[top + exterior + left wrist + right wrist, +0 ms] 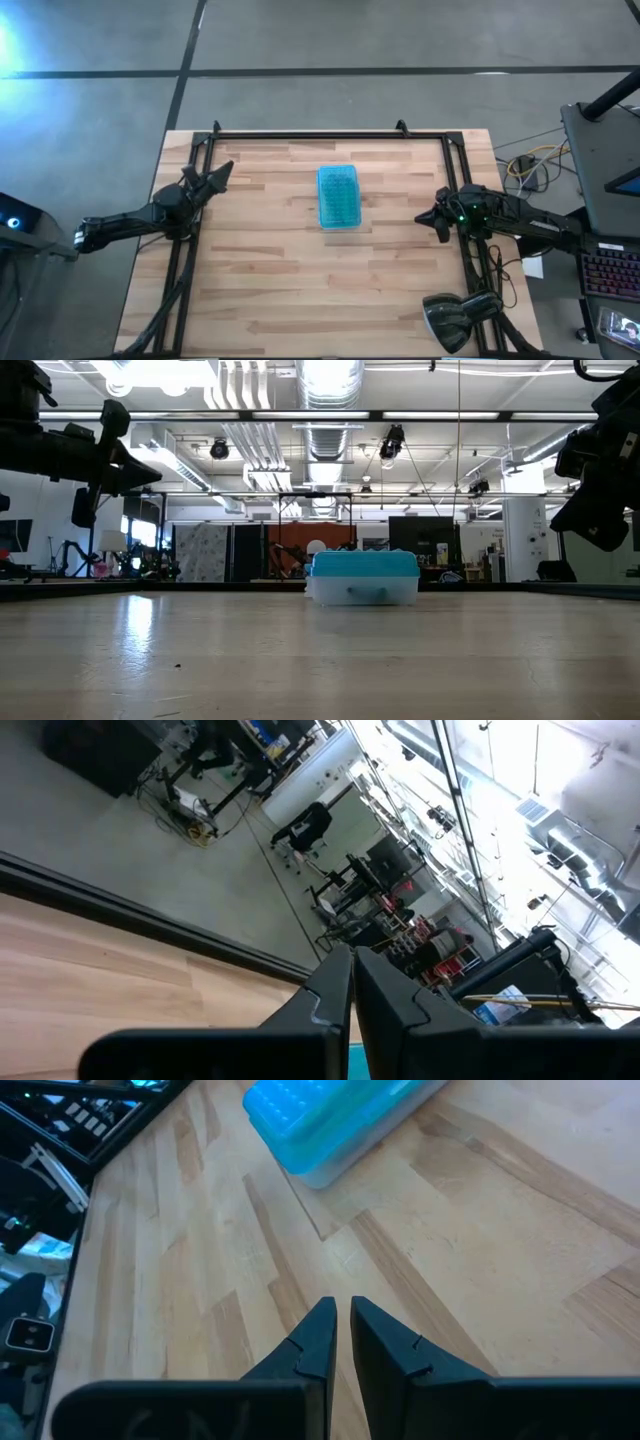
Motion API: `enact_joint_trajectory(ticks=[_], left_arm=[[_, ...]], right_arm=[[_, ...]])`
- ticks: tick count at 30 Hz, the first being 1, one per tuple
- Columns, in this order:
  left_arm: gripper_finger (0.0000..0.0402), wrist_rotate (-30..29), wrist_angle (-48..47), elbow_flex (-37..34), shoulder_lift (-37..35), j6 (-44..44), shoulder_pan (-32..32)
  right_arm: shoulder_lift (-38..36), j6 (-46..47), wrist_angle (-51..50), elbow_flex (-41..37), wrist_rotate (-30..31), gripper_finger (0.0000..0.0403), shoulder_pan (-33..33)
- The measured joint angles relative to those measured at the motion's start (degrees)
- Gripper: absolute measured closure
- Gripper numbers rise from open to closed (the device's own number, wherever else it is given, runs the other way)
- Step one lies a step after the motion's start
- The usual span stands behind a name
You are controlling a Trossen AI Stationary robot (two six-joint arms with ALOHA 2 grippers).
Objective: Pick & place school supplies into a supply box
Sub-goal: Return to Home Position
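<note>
Supply box (338, 197) closed at mid-table, well apart from both arms.
Left gripper (218, 172) hangs over the table's (300, 290) left edge, fingers pressed together. The box lies between the arms, teal lid up; I can't tell what's inside. The low and right wrist views show me the pale tray under the lid. Right gripper (430, 215) sits near the right edge, fingers all but touching.

My supply box (338, 197) | teal lid shut over clear tray | flat, mid-table, toward the far edge
</note>
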Motion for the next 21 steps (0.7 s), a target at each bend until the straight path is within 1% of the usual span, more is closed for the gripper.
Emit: enact_joint_trajectory(ticks=[11,16,21], left_arm=[[0.0401,0.0,0.3,0.0,1.5,0.0,0.0],[0.0401,0.0,0.3,0.0,1.5,0.0,0.0],[0.0401,0.1,0.4,0.0,1.5,0.0,0.0]], right_arm=[[0.0,-0.1,0.0,0.0,0.0,0.0374,0.0],[0.0,-3.6,0.0,0.0,-0.5,0.0374,0.0],[0.0,-3.9,0.0,0.0,-0.5,0.0374,0.0]])
